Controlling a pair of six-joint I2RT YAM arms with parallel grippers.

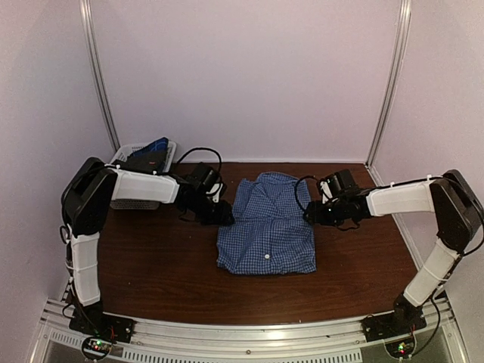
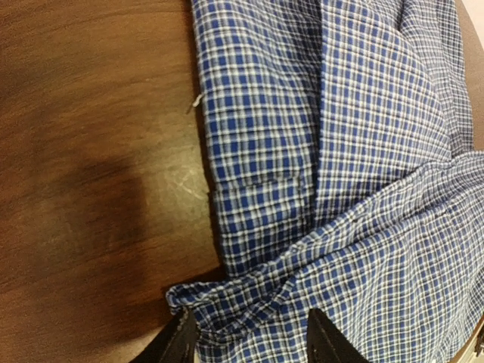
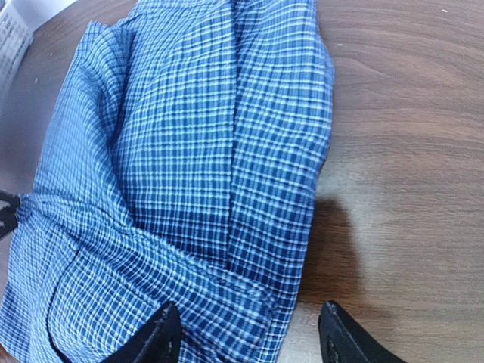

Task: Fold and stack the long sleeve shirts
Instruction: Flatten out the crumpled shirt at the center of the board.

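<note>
A blue-and-white checked long sleeve shirt (image 1: 265, 225) lies partly folded in the middle of the brown table (image 1: 151, 265). My left gripper (image 1: 224, 215) is at the shirt's left edge. In the left wrist view (image 2: 251, 344) its jaws stand wide apart with a bunched fold of the shirt (image 2: 325, 151) between them. My right gripper (image 1: 309, 214) is at the shirt's right edge. In the right wrist view (image 3: 249, 340) its jaws are also wide apart, straddling the shirt's (image 3: 189, 151) folded edge and some bare table.
A white mesh basket (image 1: 128, 155) holding dark clothing stands at the back left corner. Pale walls enclose the table on three sides. Bare wood lies in front of the shirt and on both sides.
</note>
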